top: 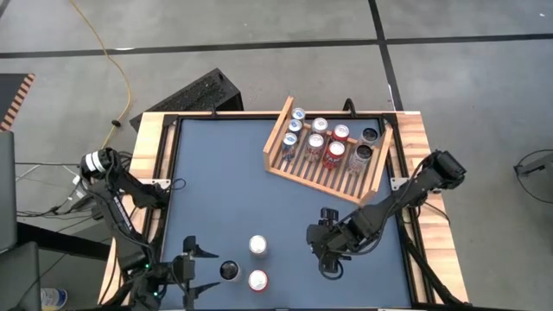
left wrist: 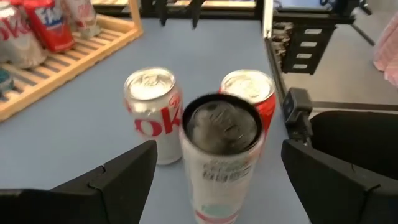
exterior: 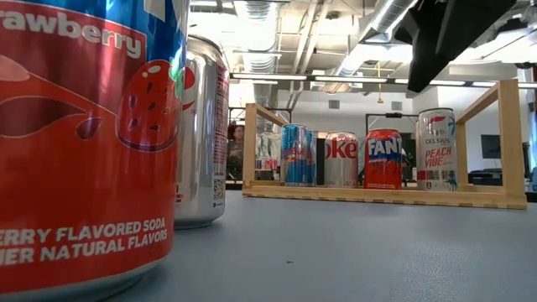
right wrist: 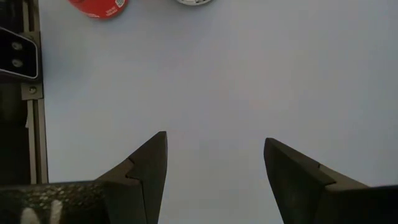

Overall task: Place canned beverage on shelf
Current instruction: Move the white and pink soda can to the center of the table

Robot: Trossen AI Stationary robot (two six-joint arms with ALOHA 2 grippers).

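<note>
Three loose cans stand upright at the table's near edge: a dark-topped can point(top: 229, 270), a silver Coke can point(top: 257, 246) and a red can point(top: 257, 280). My left gripper point(top: 207, 269) is open and comes in level from the left. Its fingers point(left wrist: 127, 177) are still just short of the dark-topped can point(left wrist: 221, 155), which stands ahead of the opening between them. My right gripper point(top: 328, 257) hangs open over bare table to the right of the cans, with nothing between its fingers point(right wrist: 146, 168). The wooden shelf point(top: 285, 164) sits at the far right and holds several upright cans.
The shelf's raised side boards point(exterior: 503, 134) frame its row of cans point(exterior: 383, 158). Bare blue table point(top: 216, 181) lies between the loose cans and the shelf. A wooden rim point(top: 147, 155) runs around the table. A black box point(top: 194, 93) sits beyond the far left corner.
</note>
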